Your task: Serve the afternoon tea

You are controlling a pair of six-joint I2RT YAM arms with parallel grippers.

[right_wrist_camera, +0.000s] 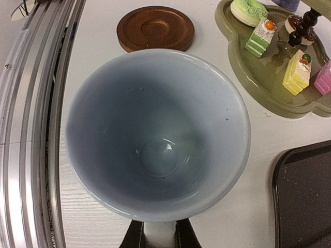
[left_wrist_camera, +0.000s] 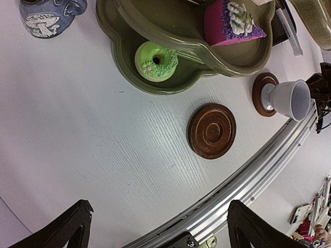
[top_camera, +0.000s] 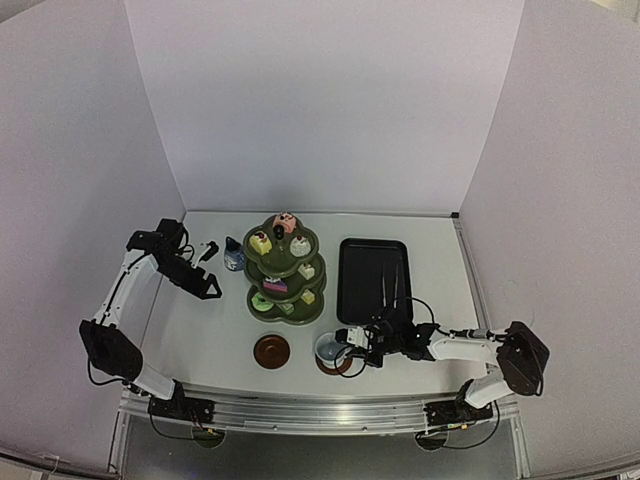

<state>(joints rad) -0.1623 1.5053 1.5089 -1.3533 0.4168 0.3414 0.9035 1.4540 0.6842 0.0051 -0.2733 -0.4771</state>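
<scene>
The white mug (top_camera: 328, 348), clamped in the right gripper (top_camera: 352, 346), is stood on the coaster (left_wrist_camera: 258, 95) before the stand (right_wrist_camera: 231, 57); the pot (top_camera: 234, 255), left of the stand, is found near the spread left gripper (top_camera: 210, 290).

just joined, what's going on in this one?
Tea setup. The right gripper grips the mug, which sits on one coaster; the other coaster is bare. The left gripper hangs open and empty near the pot. Cakes are on the stand; tongs lie in the tray.
</scene>
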